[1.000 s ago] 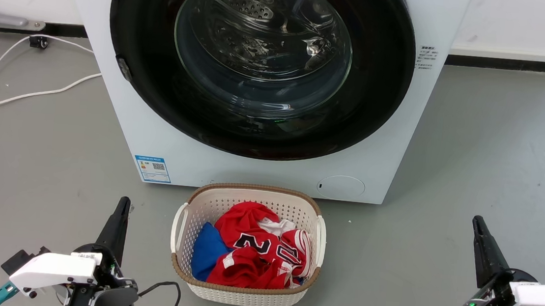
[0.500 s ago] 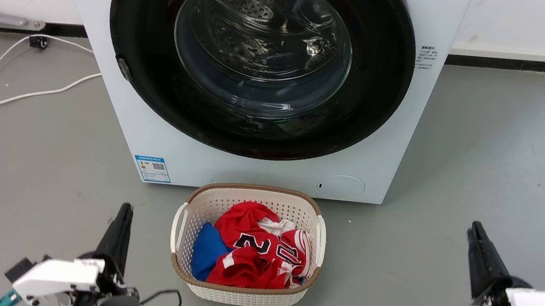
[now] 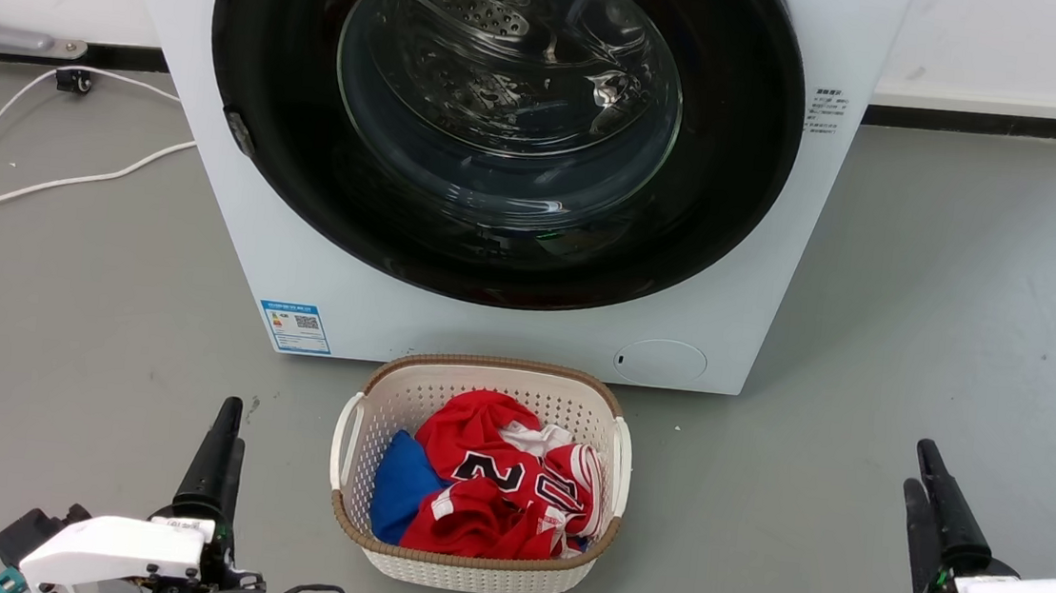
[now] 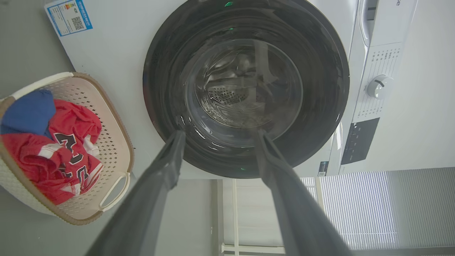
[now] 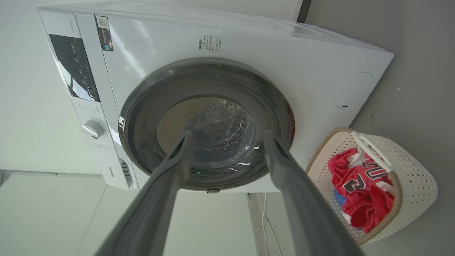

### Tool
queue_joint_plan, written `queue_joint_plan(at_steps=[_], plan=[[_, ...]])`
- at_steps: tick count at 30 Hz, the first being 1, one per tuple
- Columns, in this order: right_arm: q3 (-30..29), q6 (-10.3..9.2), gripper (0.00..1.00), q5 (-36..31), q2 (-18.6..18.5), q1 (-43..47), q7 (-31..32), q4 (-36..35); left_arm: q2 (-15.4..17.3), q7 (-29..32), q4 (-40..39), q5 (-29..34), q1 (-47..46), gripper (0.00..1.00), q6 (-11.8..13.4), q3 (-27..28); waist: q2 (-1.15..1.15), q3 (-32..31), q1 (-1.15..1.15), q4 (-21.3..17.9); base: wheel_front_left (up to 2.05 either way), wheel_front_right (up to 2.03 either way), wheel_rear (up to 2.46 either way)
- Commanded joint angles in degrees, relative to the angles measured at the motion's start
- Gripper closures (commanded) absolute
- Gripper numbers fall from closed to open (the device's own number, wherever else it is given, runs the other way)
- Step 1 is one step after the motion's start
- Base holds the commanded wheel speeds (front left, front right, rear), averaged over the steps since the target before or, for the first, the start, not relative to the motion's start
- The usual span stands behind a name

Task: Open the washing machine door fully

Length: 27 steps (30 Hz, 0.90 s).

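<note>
Head camera looked forward and down, fairly near, on the washing machine door [image 3: 507,94] and the laundry basket [image 3: 493,366] in front of it. Left wrist camera faced the door from low on the left, view rolled sideways; right wrist camera likewise from the right. All three shared door and basket.

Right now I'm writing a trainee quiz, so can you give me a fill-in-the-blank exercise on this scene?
1. The washing machine door is ____.
2. The basket holds a ____ jersey beside a blue cloth.
3. The left gripper and the right gripper both stand with jaws ____, apart from the door.
Missing words: closed; red; open.
</note>
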Motion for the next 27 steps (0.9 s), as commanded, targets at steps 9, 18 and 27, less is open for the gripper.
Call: queue_joint_plan(at_steps=[9, 18, 27], plan=[[1.67, 0.05, 0.0, -15.44, -0.15, -0.48, -2.82, -4.75, 0.15, -2.72, -4.62, 13.58, 0.28, 0.0, 2.33, -1.3, 0.0, 0.09, 0.0, 0.12, 0.0, 0.0, 0.0], [3.34, 0.06, 0.0, -29.17, -0.15, -0.12, -4.92, -7.52, 0.2, -4.8, -6.67, 25.59, 1.06, 0.0, 4.55, -3.28, 0.0, 0.17, 0.0, 0.2, 0.0, 0.0, 0.0], [4.25, 0.07, 0.0, -39.01, -0.15, 0.16, -6.6, -9.35, 1.0, -6.48, -7.9, 33.53, 1.39, 0.0, 6.55, -5.12, 0.0, 0.29, 0.0, 0.29, 0.0, 0.0, 0.0]])
